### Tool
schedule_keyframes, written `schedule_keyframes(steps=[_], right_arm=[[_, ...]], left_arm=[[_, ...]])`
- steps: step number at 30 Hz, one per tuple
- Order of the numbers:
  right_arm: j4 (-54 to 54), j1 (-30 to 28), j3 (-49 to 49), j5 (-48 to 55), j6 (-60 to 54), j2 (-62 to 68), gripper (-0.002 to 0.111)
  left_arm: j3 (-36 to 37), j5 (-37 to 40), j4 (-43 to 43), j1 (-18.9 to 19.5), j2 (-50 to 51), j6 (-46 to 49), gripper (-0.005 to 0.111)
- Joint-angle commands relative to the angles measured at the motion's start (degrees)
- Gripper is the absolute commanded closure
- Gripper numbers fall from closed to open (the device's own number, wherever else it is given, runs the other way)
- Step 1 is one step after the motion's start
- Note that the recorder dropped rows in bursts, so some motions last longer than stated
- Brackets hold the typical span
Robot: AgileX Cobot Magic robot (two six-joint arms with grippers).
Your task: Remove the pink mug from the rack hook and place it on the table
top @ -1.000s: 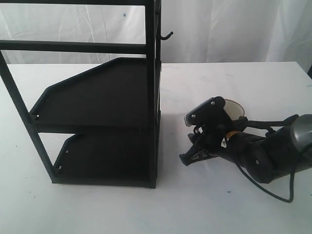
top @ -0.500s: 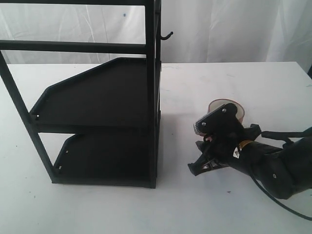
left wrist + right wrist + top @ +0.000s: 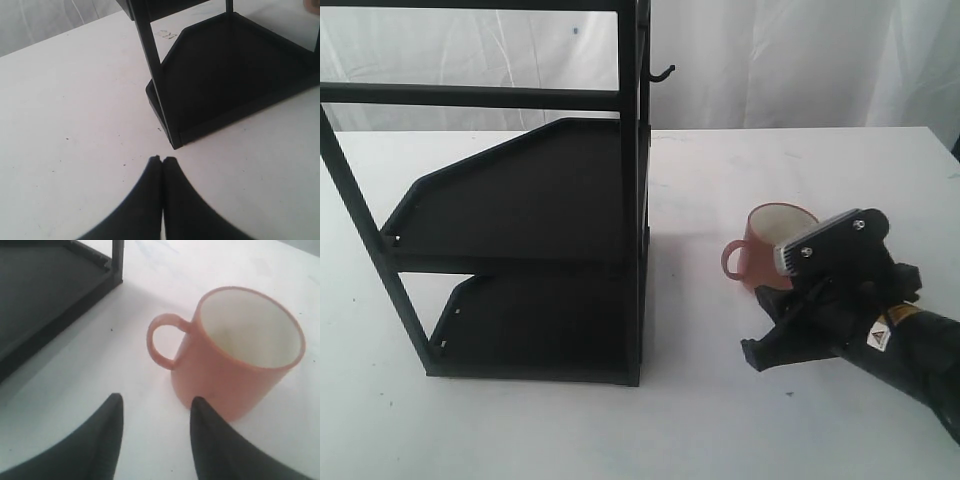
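- exterior: pink mug [image 3: 772, 248] stands upright on the table [image 3: 840, 165], well apart from the bare rack hook [image 3: 663, 72]; placement looks done.
- left wrist: left gripper [image 3: 161, 160] is pinched closed, empty, idle.
- right wrist: right gripper [image 3: 157, 402] is spread open beside the pink mug, so it stands free.

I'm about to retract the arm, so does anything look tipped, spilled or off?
Nothing stands out. The pink mug stands upright on the table, mouth up and empty, intact as far as visible. The rack hook is bare, and the right gripper is open beside the mug.
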Motion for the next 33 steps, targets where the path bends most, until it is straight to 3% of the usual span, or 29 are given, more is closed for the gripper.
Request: schedule_keyframes(steps=[1,6,11,12,18,33], right_arm=[[0.10,-0.16,1.94,5.31,0.62,-9.36,0.067],[3.52,-0.16,1.94,12.25,1.00,-25.24,0.070],[5.95,-0.16,1.94,19.05,1.12,-42.03,0.106],[6.57,-0.16,1.94,20.38,1.12,-44.11,0.108],[9.78,-0.16,1.94,29.46,1.12,-57.07,0.108],[9.78,-0.16,1.94,32.45,1.12,-67.72,0.108]], left_arm=[[0.28,0.12,-0.18,0.19,-0.24,0.02,0.107],[0.28,0.12,-0.18,0.19,-0.24,0.02,0.107],[0.28,0.12,-0.18,0.19,-0.24,0.02,0.107],[0.28,0.12,-0.18,0.19,-0.24,0.02,0.107],[0.28,0.12,-0.18,0.19,-0.24,0.02,0.107],[0.28,0.12,-0.18,0.19,-0.24,0.02,0.107]])
